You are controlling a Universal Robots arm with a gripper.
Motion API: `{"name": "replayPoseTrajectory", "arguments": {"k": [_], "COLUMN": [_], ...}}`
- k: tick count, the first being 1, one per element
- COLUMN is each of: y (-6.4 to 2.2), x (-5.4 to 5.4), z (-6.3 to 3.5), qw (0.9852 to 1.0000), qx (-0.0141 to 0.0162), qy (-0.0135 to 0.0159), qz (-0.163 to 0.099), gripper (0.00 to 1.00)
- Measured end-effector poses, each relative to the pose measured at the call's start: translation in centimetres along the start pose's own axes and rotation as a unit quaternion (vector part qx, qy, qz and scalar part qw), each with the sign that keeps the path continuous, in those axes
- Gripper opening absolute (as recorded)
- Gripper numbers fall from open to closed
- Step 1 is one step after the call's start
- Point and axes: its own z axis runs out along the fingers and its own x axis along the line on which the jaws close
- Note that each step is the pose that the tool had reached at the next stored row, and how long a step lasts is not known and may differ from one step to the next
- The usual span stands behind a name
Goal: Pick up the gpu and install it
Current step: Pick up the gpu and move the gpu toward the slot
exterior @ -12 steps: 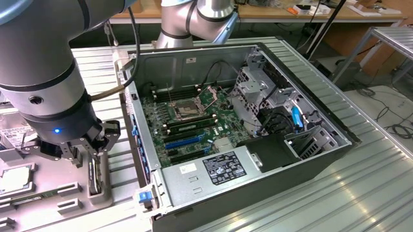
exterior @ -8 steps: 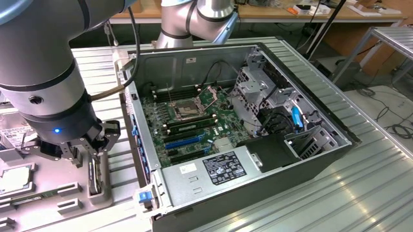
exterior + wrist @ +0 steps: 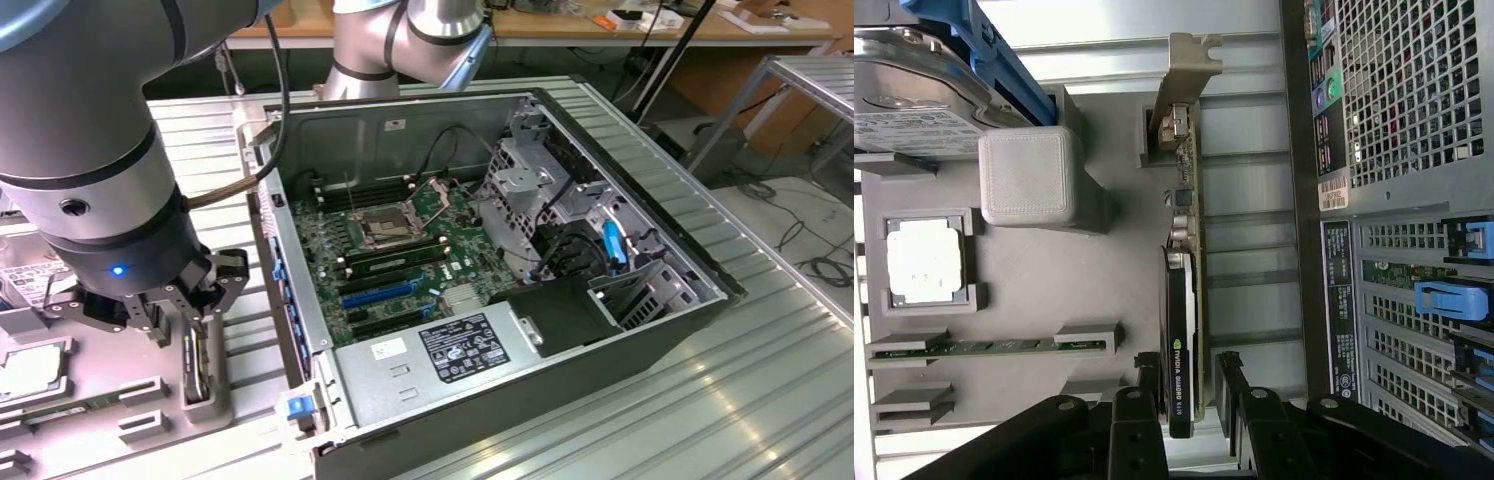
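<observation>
The gpu [image 3: 1184, 300] stands on its long edge in a slot of the grey parts holder [image 3: 1054, 290], its silver bracket [image 3: 1189, 70] at the far end from me. It is a thin dark card with a black cooler. My gripper [image 3: 1187, 378] is open and straddles the card's near end, one finger on each side with a small gap to the card. In the exterior view the gripper [image 3: 180, 312] hangs just above the gpu [image 3: 196, 365], at the exterior view's left of the open computer case [image 3: 641, 300].
The holder also carries a silver hard drive [image 3: 914, 110] in a blue caddy, a processor [image 3: 924, 262] and a green memory stick [image 3: 984, 347]. Inside the case lie the motherboard [image 3: 387, 235], blue expansion slots [image 3: 380, 293] and a power supply [image 3: 447, 345].
</observation>
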Motion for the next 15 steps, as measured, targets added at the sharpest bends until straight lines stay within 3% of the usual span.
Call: {"name": "replayPoseTrajectory", "arguments": {"k": [7,8,15], "y": [0.00,0.00,0.00], "x": [0.00,0.00,0.00], "z": [0.00,0.00,0.00], "qw": [1.0000,1.0000,1.0000], "qx": [0.0000,0.0000,0.0000], "qy": [0.0000,0.0000,0.0000], "qz": [0.000,0.000,0.000], "gripper": [0.36,0.44,0.44]}}
